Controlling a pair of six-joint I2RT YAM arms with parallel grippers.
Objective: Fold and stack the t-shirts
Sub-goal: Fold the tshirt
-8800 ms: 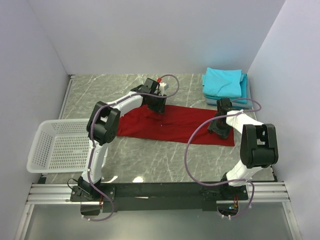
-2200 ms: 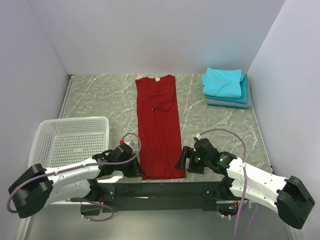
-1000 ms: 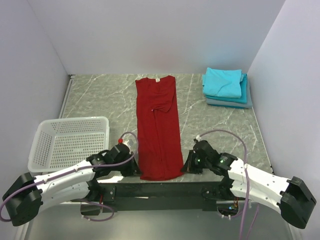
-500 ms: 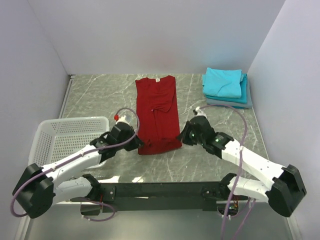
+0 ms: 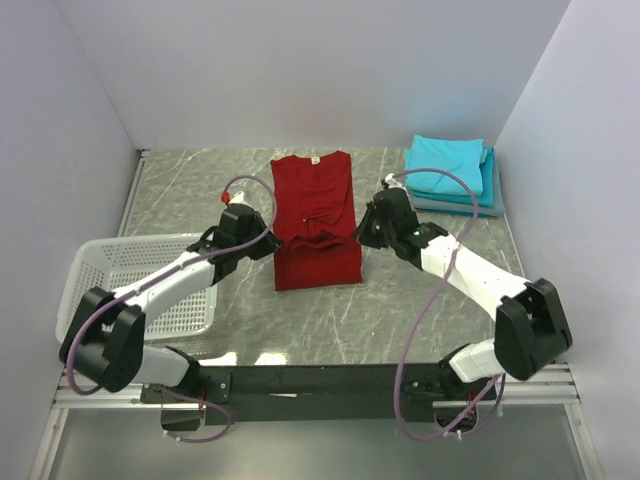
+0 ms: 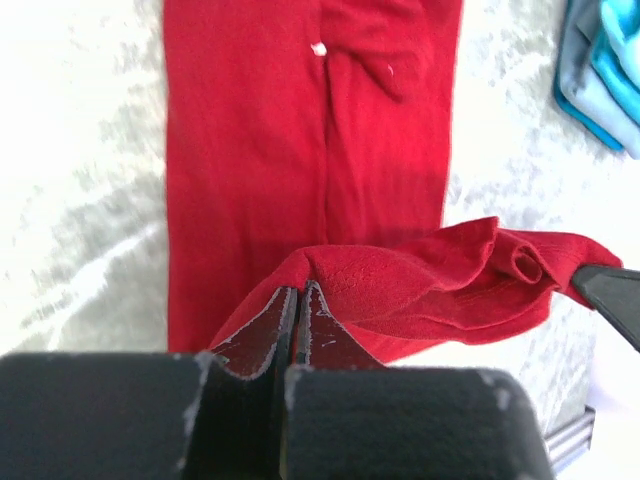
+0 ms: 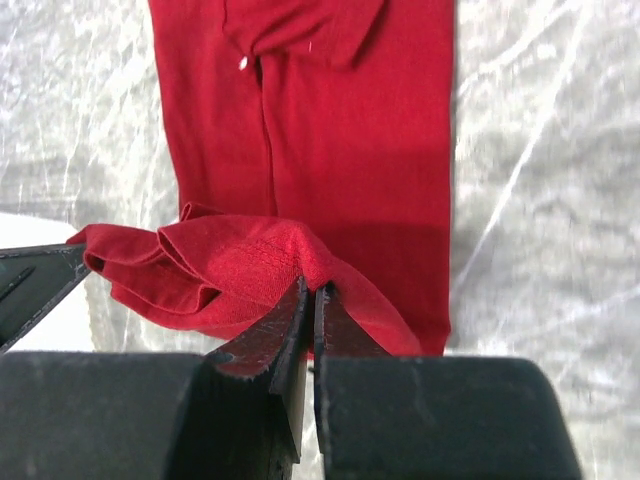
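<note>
The deep red t-shirt point(image 5: 313, 190) lies as a long strip in the middle of the table, with its white neck label point(image 5: 313, 158) at the far end. Its near hem is lifted and doubled over the lower half. My left gripper point(image 5: 270, 243) is shut on the hem's left corner point(image 6: 330, 275), and my right gripper point(image 5: 362, 235) is shut on its right corner point(image 7: 290, 250). The raised hem sags in a loose roll between my left gripper point(image 6: 299, 290) and my right gripper point(image 7: 312, 288). Folded turquoise t-shirts point(image 5: 447, 165) sit stacked on a grey-blue one point(image 5: 462, 208) at the far right.
A white lattice basket point(image 5: 110, 290) stands at the left, with my left arm reaching over its far right corner. Walls close in the table on the left, back and right. The folded stack point(image 6: 612, 70) also shows at the left wrist view's right edge.
Both grippers have carried the red shirt's hem from the near table edge towards the collar, doubling the strip over itself. The arms have stretched out over the table.
</note>
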